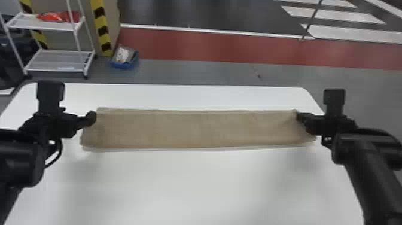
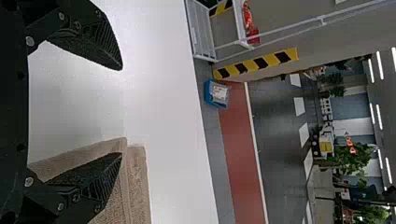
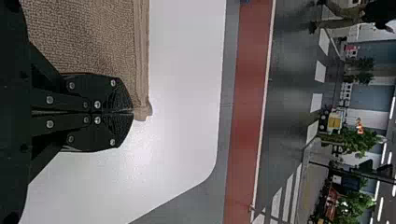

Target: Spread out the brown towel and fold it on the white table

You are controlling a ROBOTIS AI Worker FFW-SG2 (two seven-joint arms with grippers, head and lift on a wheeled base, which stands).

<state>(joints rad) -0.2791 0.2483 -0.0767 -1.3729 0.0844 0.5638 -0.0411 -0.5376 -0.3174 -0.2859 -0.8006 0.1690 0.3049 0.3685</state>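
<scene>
While the jaws of the left gripper [image 1: 91,118] stand wide apart, those of the right gripper [image 1: 298,116] are together, clamped on the towel's right end close to its far corner. In the left wrist view, one finger of the left gripper [image 2: 122,112] is over the brown towel [image 1: 197,130] and the other is over bare tabletop, with nothing held between them. In the right wrist view, the tips of the right gripper [image 3: 133,112] meet beside the ridged far edge of the cloth. Between the two grippers, the towel lies as a long, narrow folded strip running from left to right across the white table [image 1: 191,185]. Layers show along its far and near edges, and small creases gather near the right gripper. Both arms come in from the sides, one at each end of the cloth. Beyond the table, toward the left, a white rack [image 1: 59,61] has a red item [image 1: 59,16] on its upper shelf. Near the rack, a blue bin [image 1: 124,65] sits on the gray floor below a yellow-and-black striped post [image 1: 102,28]. Farther out, a red floor strip [image 1: 209,45] runs toward the right.
</scene>
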